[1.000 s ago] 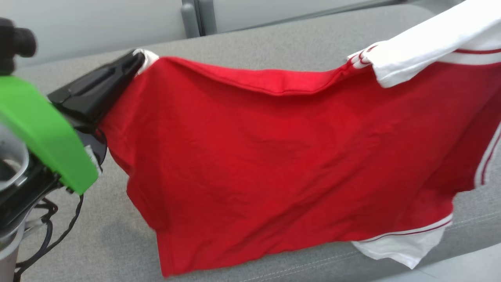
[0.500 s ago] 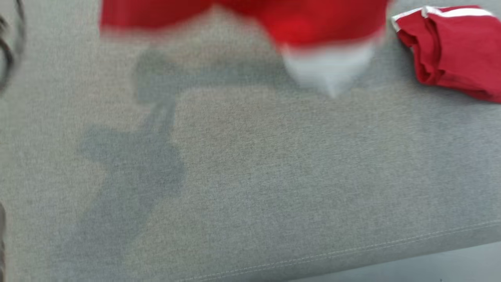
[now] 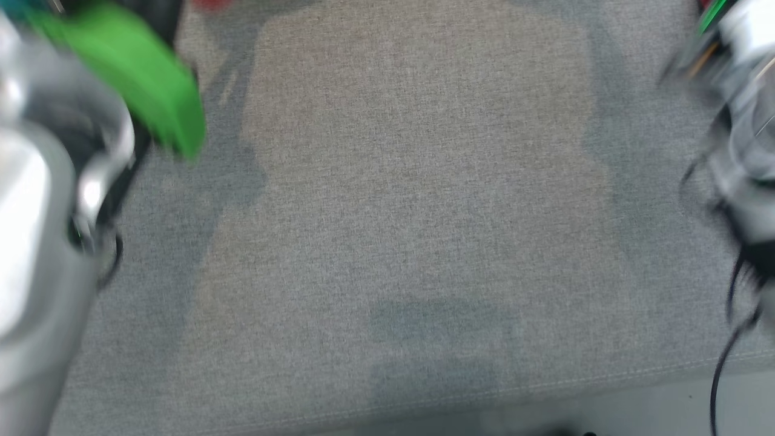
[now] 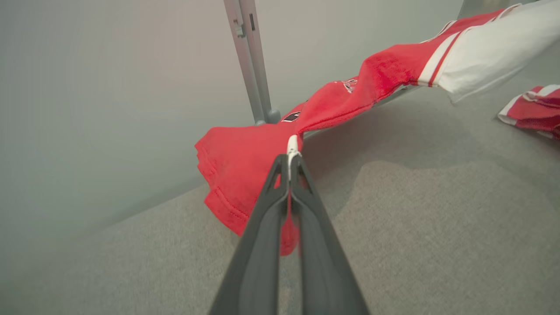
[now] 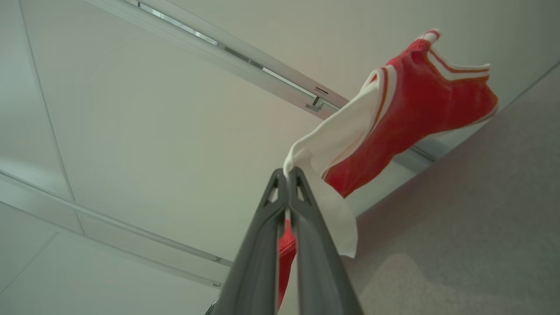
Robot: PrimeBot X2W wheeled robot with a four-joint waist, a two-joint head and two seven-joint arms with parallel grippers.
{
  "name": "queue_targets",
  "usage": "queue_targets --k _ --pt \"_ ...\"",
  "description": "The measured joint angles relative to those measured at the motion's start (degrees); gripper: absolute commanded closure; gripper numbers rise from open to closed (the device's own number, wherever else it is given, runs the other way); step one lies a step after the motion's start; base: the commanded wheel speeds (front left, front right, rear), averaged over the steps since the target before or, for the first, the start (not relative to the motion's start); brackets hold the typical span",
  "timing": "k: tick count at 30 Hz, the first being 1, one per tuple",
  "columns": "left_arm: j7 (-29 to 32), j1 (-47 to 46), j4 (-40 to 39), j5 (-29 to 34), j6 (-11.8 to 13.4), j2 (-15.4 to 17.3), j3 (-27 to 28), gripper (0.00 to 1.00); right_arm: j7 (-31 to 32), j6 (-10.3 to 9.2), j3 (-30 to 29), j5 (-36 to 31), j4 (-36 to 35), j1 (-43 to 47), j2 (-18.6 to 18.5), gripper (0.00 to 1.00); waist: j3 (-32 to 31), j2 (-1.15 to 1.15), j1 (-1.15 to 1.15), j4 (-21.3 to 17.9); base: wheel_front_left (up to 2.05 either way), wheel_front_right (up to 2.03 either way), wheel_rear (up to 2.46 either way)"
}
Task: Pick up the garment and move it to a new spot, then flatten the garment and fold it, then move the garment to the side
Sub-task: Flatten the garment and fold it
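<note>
Aloft, garment (image 4: 245, 153) in left gripper (image 4: 289, 164) and right gripper (image 5: 288, 175).

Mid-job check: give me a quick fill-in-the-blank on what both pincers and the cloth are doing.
The left pincer is ___ on the red shirt. The right pincer pinches a ___ part of it. Another red garment lies on the ___ cushion.
Missing words: shut; white; grey.
</note>
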Motion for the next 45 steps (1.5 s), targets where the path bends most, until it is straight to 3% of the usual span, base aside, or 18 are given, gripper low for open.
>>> queue_targets --k 3,6,16,28,37,45 --pt "-3.8 11.3 3.0 -0.5 1.2 0.9 0.9 1.0 -1.0 0.77 2.0 0.8 2.8 12.4 1.6 1.0 -0.5 0.0 -0.01 -0.2 0.0 0.0 0.0" --pt "-7.5 19.1 5.3 -0.9 2.2 0.8 1.6 1.0 -2.5 1.8 2.7 1.8 4.6 19.2 2.4 1.0 -1.9 0.0 -0.01 -0.5 0.0 0.0 0.0" --pt "-16.1 29.2 7.1 -5.1 2.7 -1.7 3.2 1.0 -4.6 4.77 2.4 2.0 6.5 27.2 1.9 1.0 -8.8 0.0 -0.03 -2.4 0.0 0.0 0.0" --pt "-17.8 39.8 7.1 -5.8 1.6 1.4 3.0 1.0 -2.5 4.72 5.6 2.2 -0.7 39.0 -3.1 1.0 -15.7 0.0 -0.03 -2.2 0.0 0.0 0.0" --pt "-18.1 46.6 5.5 -7.0 1.6 2.8 3.2 1.0 -2.5 3.63 6.7 3.7 -5.3 48.3 -5.3 1.0 -16.9 0.0 -0.03 -1.9 0.0 0.0 0.0" --pt "-19.2 50.5 5.6 -8.1 1.7 1.4 2.8 1.0 -2.5 2.69 7.8 2.3 -6.8 51.8 -7.9 1.0 -17.4 0.0 -0.03 -1.5 0.0 0.0 0.0"
